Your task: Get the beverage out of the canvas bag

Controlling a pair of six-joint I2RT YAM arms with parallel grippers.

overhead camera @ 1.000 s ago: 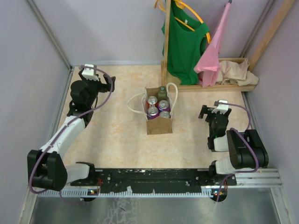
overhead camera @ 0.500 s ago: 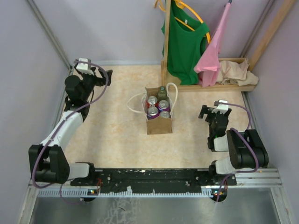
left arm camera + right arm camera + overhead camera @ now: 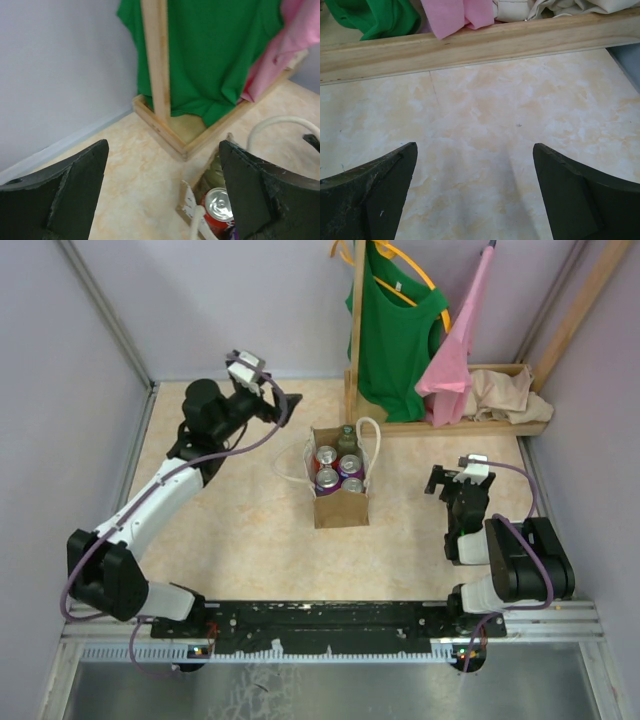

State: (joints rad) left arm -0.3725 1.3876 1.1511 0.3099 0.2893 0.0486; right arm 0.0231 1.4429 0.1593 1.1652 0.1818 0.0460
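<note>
At the near edge of the table (image 3: 250, 540), the two arms are rising from their bases. The right gripper (image 3: 450, 480) is sitting low on the right side, well apart from the canvas bag (image 3: 340, 505). It is facing the far rack, and its fingers (image 3: 370, 195) are standing wide apart with nothing between them, only bare marbled tabletop showing in the gap.

The canvas bag is standing upright near the middle of the table, its mouth open to the top camera. Inside it, a red can (image 3: 326, 455), two or three purple cans (image 3: 328, 478) and a green bottle (image 3: 346, 439) are packed together upright, the bottle at the far side. One rope handle (image 3: 371, 435) is arching up at the bag's far right corner, and the other (image 3: 288, 466) is drooping out to the left.

Farther back and to the left, the left gripper (image 3: 280, 406) is hanging above the table near the bag's far left corner without touching it. Its fingers are spread wide and are holding nothing. Its wrist camera is looking down past them at the red can, the bottle and a loop of handle.

At the far edge, a wooden rack (image 3: 356, 330) is carrying a green shirt (image 3: 395, 335) and a pink garment (image 3: 455, 355), with a beige cloth heap (image 3: 505, 395) lying on its base.
</note>
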